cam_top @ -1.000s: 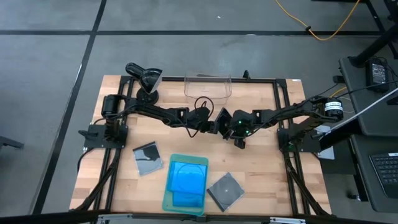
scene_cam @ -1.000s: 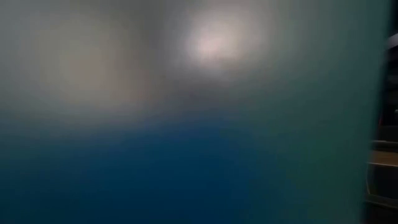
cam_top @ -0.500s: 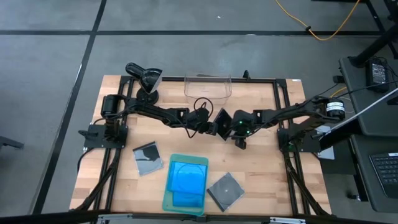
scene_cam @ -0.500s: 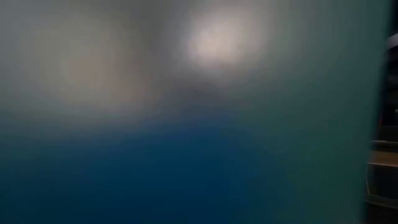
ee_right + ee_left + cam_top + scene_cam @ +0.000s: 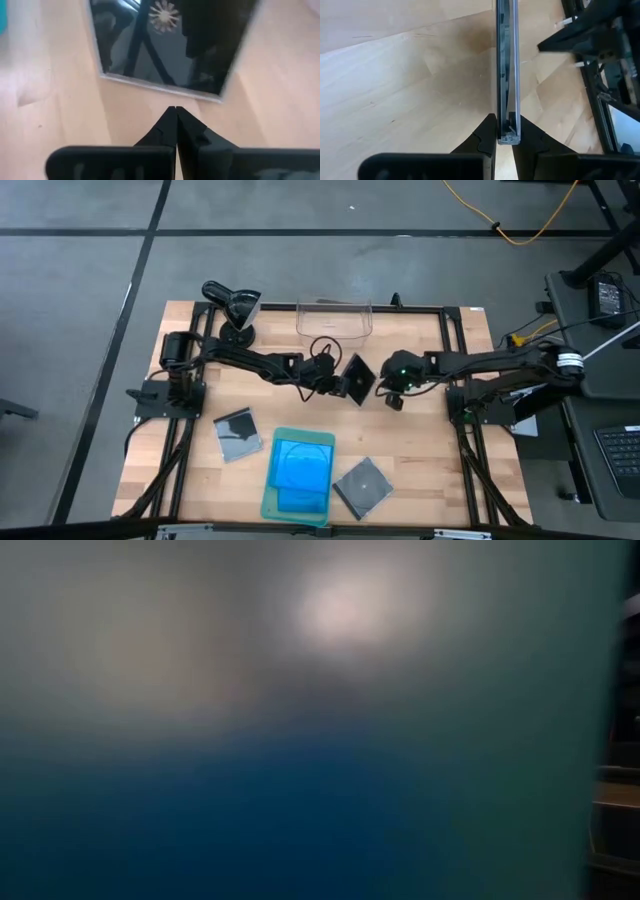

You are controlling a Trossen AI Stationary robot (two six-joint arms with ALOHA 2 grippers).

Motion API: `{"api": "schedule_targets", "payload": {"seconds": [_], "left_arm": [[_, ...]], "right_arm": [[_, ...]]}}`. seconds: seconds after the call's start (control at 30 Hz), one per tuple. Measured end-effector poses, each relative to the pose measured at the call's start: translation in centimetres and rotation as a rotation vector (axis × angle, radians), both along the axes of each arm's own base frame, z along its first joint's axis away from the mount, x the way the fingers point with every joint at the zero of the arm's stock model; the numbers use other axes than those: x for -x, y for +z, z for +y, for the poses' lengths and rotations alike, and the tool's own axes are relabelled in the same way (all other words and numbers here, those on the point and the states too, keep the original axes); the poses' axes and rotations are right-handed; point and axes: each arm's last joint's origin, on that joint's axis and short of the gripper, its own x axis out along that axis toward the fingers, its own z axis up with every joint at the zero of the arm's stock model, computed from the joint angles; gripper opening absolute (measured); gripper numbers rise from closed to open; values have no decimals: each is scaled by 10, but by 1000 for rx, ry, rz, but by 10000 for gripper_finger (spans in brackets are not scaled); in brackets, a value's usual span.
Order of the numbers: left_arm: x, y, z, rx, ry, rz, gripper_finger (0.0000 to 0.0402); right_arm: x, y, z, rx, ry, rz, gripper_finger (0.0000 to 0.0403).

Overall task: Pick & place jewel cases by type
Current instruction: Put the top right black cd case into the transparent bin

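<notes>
Mid-table, the left gripper [image 5: 342,383] clamps a dark case [image 5: 356,378] on edge; its fingers [image 5: 487,131] pinch the thin case [image 5: 507,75] from both sides. The right gripper [image 5: 388,388], just beside it and clear of the case, has its fingers [image 5: 172,125] pressed together, empty. 2 grey cases [image 5: 238,434] [image 5: 362,484] lie flat on the table [image 5: 420,450] beside the green tray [image 5: 268,502], which holds blue cases [image 5: 301,464].

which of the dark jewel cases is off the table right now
The dark case clamped edge-on in the left gripper at mid-table; the other two dark cases lie flat on the wood.
</notes>
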Motion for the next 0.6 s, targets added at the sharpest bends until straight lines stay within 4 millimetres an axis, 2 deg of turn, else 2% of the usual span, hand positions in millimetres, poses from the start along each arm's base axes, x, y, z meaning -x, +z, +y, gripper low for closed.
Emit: {"api": "schedule_targets", "payload": {"seconds": [0.3, 0.6], "left_arm": [[11, 34, -1, -60, 37, -70, 26], [28, 83, -9, -158, 50, -202, 25]], "right_arm": [[15, 15, -2, 117, -69, -29, 3], [49, -3, 3, 109, -169, -85, 4]]}}
